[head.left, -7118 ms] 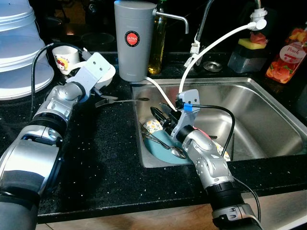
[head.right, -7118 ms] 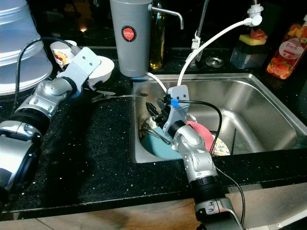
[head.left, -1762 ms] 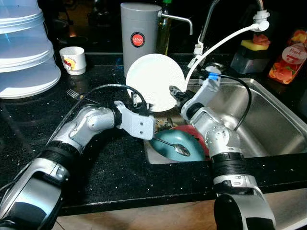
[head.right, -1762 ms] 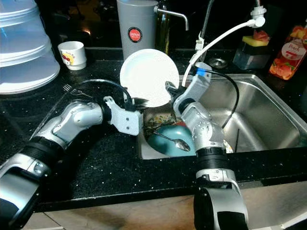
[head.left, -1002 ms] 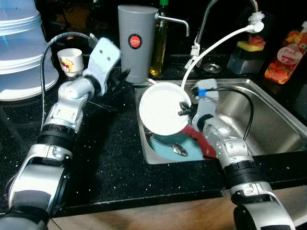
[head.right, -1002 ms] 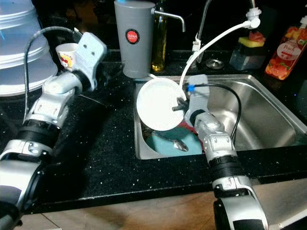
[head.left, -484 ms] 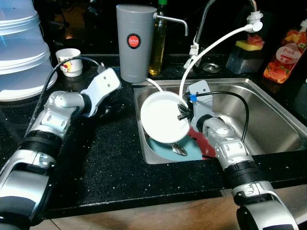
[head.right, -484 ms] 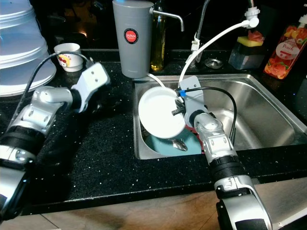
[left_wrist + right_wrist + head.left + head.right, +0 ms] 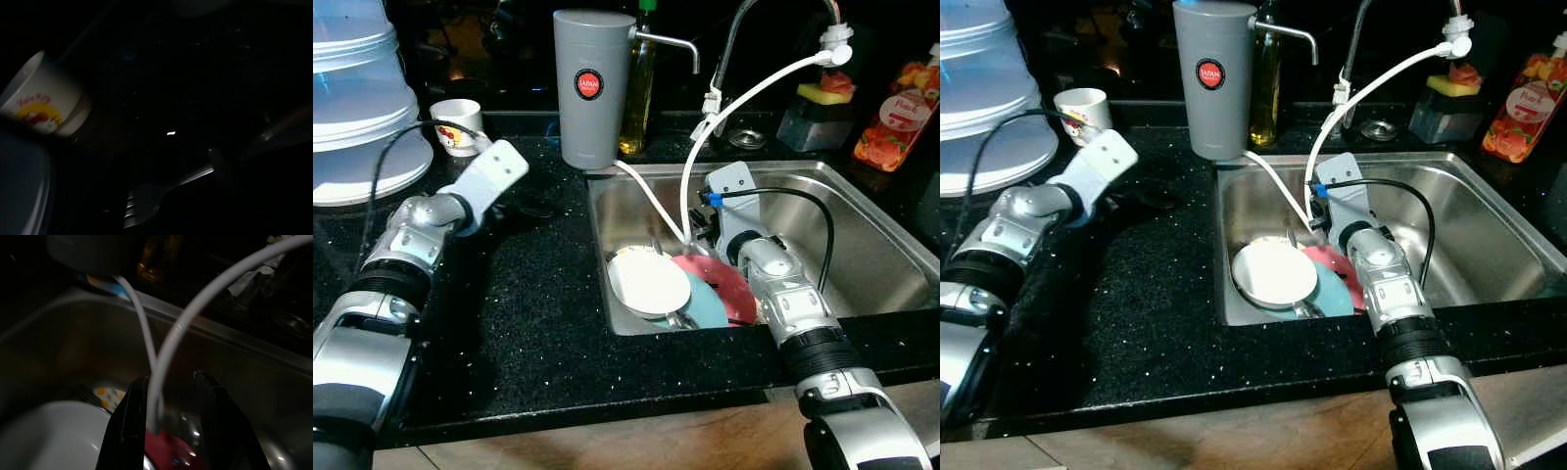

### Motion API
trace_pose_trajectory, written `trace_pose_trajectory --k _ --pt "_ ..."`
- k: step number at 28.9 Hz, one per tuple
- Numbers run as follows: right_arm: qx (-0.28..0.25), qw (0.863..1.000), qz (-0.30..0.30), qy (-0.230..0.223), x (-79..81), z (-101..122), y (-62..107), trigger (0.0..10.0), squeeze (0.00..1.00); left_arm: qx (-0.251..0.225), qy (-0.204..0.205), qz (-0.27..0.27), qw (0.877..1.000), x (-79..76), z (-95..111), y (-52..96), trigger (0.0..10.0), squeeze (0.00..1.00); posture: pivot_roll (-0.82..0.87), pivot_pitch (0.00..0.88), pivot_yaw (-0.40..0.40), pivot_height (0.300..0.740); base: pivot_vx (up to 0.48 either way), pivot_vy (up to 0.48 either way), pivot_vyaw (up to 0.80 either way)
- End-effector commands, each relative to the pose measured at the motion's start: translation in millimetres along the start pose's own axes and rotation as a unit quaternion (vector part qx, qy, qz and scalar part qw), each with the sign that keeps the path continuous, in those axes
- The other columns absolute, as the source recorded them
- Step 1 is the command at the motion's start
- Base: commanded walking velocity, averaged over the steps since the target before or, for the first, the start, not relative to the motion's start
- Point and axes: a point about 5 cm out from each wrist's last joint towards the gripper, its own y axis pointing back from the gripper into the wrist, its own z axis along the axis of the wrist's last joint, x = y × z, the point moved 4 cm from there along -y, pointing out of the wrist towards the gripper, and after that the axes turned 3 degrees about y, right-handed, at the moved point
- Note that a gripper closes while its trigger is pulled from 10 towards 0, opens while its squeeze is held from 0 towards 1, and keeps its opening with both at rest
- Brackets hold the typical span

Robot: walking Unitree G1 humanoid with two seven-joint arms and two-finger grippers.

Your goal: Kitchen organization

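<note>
Black counter (image 9: 538,304) carries the steel sink (image 9: 862,211) — landmark for all below. Inside the sink, at its left end: white bowl (image 9: 649,282) lying flat atop a teal plate (image 9: 707,309), pink plate (image 9: 717,284) just beside. Right hand (image 9: 168,391) low in the sink behind the plates, fingers parted narrowly, holding nothing; a white hose (image 9: 195,308) hangs between them. Left hand (image 9: 514,208) on the counter left of the sink — opening cannot be told. Fork (image 9: 161,193) and small cup (image 9: 458,126) near it.
</note>
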Motion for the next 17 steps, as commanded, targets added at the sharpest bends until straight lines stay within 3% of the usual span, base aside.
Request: trace_pose_trajectory --k 1,2,3,4,5,9,10,11,12,17 --pt "-0.016 1.0 0.002 -0.019 1.8 6.0 -0.3 10.0 0.0 0.012 0.071 0.014 0.997 -1.6 -8.0 -2.2 10.0 0.0 0.08 0.103 -0.017 0.74 0.0 0.0 0.0" --pt "-0.018 1.0 0.005 -0.023 3.7 6.3 0.1 10.0 0.0 0.011 0.114 0.009 0.993 -3.6 -9.1 -2.9 10.0 0.0 0.08 0.106 -0.016 0.74 0.0 0.0 0.0" --pt "-0.018 1.0 0.005 -0.023 3.7 6.3 0.1 10.0 0.0 0.011 0.114 0.009 0.993 -3.6 -9.1 -2.9 10.0 0.0 0.08 0.106 -0.016 0.74 0.0 0.0 0.0" --pt "-0.019 0.999 0.006 -0.026 4.8 6.4 0.3 10.0 0.0 0.009 0.139 0.005 0.99 -5.1 -9.0 -3.4 10.0 0.0 0.08 0.106 -0.016 0.74 0.0 0.0 0.0" --pt "-0.02 0.999 0.007 -0.03 6.5 5.6 0.7 10.0 0.0 0.004 0.148 0.011 0.989 -4.5 -7.3 -4.2 10.0 1.0 0.08 0.106 -0.016 0.74 0.0 0.0 0.0" --pt "-0.021 0.999 0.009 -0.034 9.4 3.8 1.5 10.0 0.0 0.0 0.132 0.021 0.991 -3.5 -3.9 -5.8 10.0 1.0 0.08 0.114 -0.015 0.74 0.0 0.0 0.0" --pt "-0.022 0.999 0.009 -0.035 9.9 3.4 1.6 10.0 0.0 0.005 0.126 0.026 0.992 -2.9 -5.7 -5.9 10.0 0.84 0.08 0.115 -0.014 0.74 0.0 0.0 0.0" --pt "-0.022 0.999 0.01 -0.036 10.5 3.0 1.7 10.0 0.0 0.012 0.117 0.03 0.993 -2.3 -8.5 -5.7 10.0 0.27 0.08 0.114 -0.012 0.74 0.0 0.0 0.0" --pt "-0.022 0.999 0.011 -0.038 11.1 2.7 1.7 10.0 0.0 0.021 0.112 0.034 0.993 -2.3 -12.6 -5.5 10.0 0.0 0.08 0.114 -0.012 0.74 0.0 0.0 0.0" --pt "-0.022 0.999 0.014 -0.041 11.8 2.3 2.4 10.0 0.0 0.047 0.121 0.01 0.992 -9.1 -25.1 -4.3 10.0 0.0 0.08 0.112 -0.011 0.74 0.0 0.0 0.0"
